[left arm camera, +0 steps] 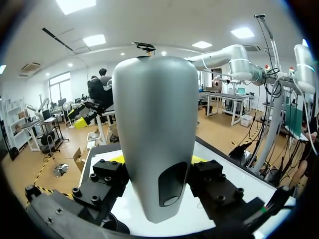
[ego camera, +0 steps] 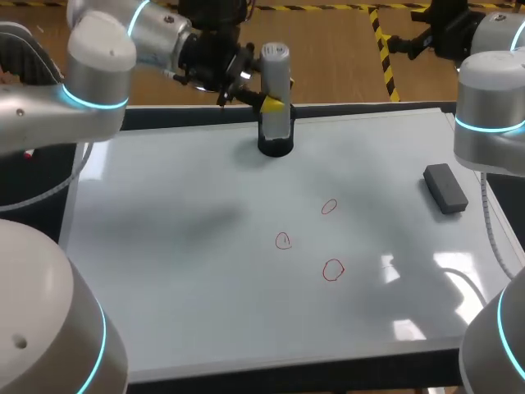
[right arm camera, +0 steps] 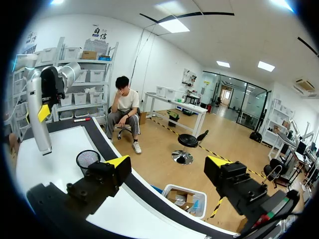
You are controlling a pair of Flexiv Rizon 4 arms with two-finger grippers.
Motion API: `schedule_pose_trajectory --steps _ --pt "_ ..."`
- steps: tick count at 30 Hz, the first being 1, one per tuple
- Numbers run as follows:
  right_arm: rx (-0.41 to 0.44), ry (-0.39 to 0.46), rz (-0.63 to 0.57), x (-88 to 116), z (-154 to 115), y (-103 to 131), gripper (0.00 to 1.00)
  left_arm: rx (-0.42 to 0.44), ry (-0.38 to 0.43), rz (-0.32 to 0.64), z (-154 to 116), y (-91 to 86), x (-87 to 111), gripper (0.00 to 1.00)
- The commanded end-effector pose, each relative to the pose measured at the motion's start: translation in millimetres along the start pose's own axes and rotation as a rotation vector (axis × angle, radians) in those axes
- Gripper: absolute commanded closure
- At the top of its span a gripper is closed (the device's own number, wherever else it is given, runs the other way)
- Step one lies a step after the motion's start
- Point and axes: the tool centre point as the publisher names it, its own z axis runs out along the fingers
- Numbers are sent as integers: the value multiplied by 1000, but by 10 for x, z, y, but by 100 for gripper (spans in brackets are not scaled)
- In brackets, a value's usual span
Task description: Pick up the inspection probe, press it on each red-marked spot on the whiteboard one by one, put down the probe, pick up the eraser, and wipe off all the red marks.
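**Inspection probe** [ego camera: 276,70]: grey, long axis vertical, clamped from both sides by the left gripper [ego camera: 267,102]. It stands over the black mesh holder [ego camera: 276,146] at the whiteboard's [ego camera: 180,287] far edge, its tip seemingly clear of the holder.
**Red marks:** three, toward the robot from the probe; first red mark [ego camera: 329,206] closest.
**Right gripper** [right arm camera: 167,164]: fingers apart, empty.
**Eraser** [ego camera: 445,188]: on the board, right side.
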Motion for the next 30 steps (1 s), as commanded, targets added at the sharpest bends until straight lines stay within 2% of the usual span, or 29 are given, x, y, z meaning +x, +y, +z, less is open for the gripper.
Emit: schedule_pose_trajectory --steps 1,30 --pt "0 0 0 0 0 0 0 5 -85 -1 48 21 128 100" --pt "0 0 0 0 0 0 0 32 -59 -39 387 252 629 100"
